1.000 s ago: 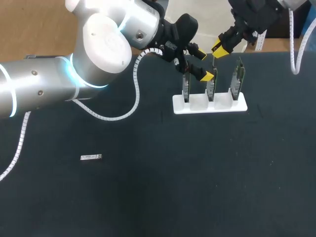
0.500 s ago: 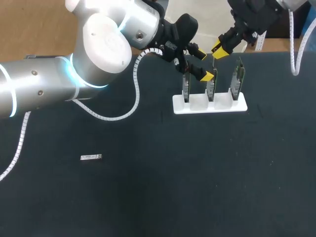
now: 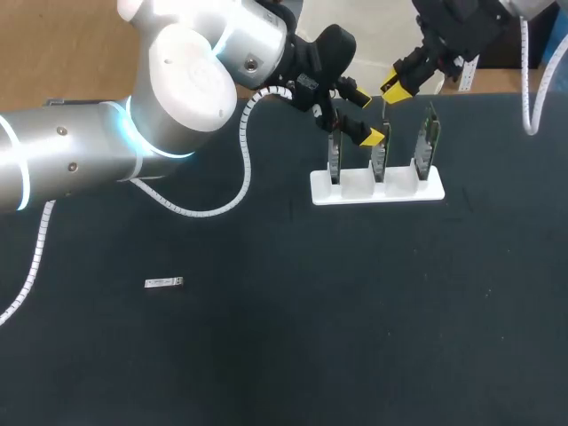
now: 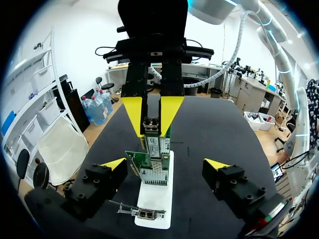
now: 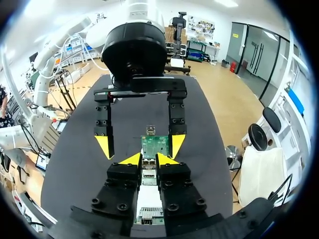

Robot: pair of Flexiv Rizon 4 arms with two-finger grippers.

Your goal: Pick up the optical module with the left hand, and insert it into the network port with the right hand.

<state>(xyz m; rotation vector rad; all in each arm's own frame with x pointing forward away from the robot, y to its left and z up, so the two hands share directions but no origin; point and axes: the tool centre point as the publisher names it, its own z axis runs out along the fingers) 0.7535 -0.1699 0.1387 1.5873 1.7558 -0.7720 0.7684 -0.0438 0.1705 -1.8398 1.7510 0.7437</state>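
Well, left gripper gaped wide, seemingly around middle board on rack; right gripper sat at its 1 o'clock, grip impossible to tell; optical module lay at rack's 8 o'clock.

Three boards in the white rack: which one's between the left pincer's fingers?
The middle board; the open left pincer straddles it. The left-end board and right-end board stand outside its fingers.

Three green circuit boards, upright in one white rack near the far edge of the one dark table. One small optical module, flat toward the table's left edge, well apart from the rack. Two grippers over the rack: one left gripper, one right gripper.
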